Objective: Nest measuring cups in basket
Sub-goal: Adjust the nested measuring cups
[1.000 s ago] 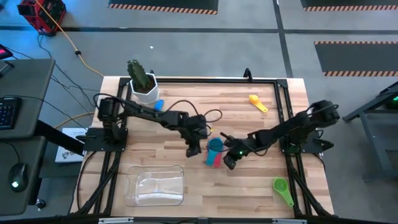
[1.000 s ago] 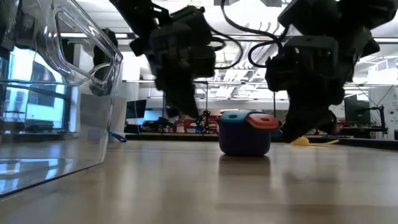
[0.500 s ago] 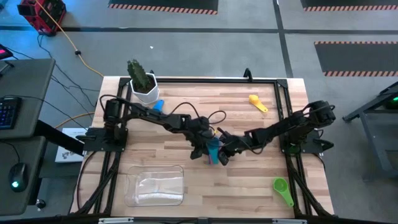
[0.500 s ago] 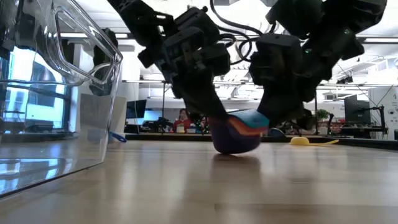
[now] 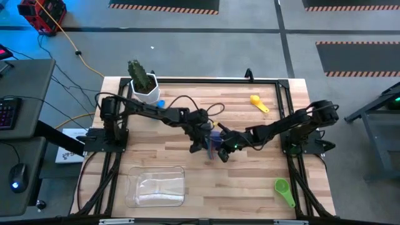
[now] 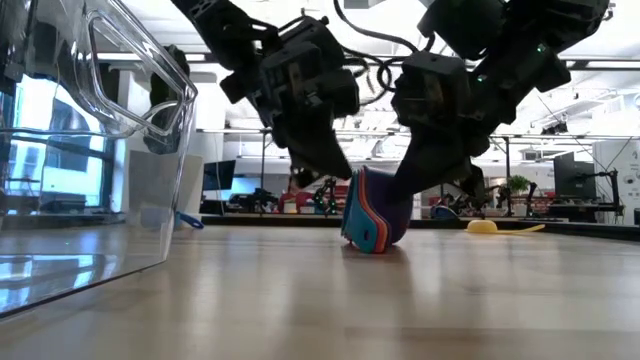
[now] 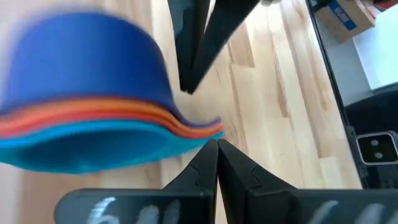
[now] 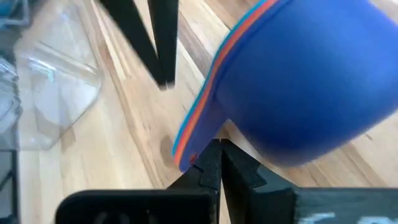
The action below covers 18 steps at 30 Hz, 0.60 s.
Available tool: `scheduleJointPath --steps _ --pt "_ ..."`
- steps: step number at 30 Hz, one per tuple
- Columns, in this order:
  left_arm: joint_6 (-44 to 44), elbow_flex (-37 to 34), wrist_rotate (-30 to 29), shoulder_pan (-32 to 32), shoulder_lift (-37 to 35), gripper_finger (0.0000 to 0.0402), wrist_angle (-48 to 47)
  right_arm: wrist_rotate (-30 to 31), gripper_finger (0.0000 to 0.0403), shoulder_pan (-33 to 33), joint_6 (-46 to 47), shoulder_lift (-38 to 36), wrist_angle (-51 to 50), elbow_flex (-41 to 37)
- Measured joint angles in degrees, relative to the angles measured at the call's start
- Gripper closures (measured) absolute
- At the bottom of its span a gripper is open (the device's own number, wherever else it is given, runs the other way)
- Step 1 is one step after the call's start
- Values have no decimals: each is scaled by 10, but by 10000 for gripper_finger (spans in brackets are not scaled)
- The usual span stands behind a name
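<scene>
A nested stack of measuring cups (image 5: 216, 145), dark blue outside with orange and light blue rims, lies tipped on its side (image 6: 375, 212) at mid-table, mouth toward the table's left. My left gripper (image 5: 200, 145) is shut at the stack's left side. My right gripper (image 5: 224, 152) is shut at its right side. Loose cups rest on the table: yellow (image 5: 259, 103) far right, green (image 5: 284, 190) near right, light blue (image 5: 159, 105) by the pot. The clear basket (image 5: 156, 185) sits at the near left. My left gripper (image 7: 216, 149) is shut, and its fingertips meet the stacked rims at their end (image 7: 208, 127), slanting down from the table's left. The stack lies on its side, rims on the wood. My right gripper (image 8: 217, 149) is shut. Its fingertips press at the lower edge of the rims (image 8: 189, 155), under the dark blue bowl (image 8: 298, 81), slanting down from the right.
A white pot with a cactus (image 5: 144, 82) stands at the far left corner. Black frame rails (image 5: 284, 100) run along the table's edges. Bare wood lies between the stack and the basket, whose wall (image 6: 120, 120) rises at the low view's left.
Both grippers have closed in on the stack from either side, the right one moving toward the left and far edges. The stack, upright a second ago, tilted and then tipped onto its side, mouth toward the table's left.
</scene>
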Motion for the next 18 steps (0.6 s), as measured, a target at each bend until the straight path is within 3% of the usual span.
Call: scheduleJointPath --steps 9,14,18 --pt "65 1 -10 39 -35 401 -74 -36 403 0 -69 -69 -131 0" --pt "131 -1 -62 61 -50 401 -103 31 403 -10 -106 -95 -208 -2" --pt "134 0 -38 63 -17 401 -46 40 403 -49 -145 -67 -200 -2"
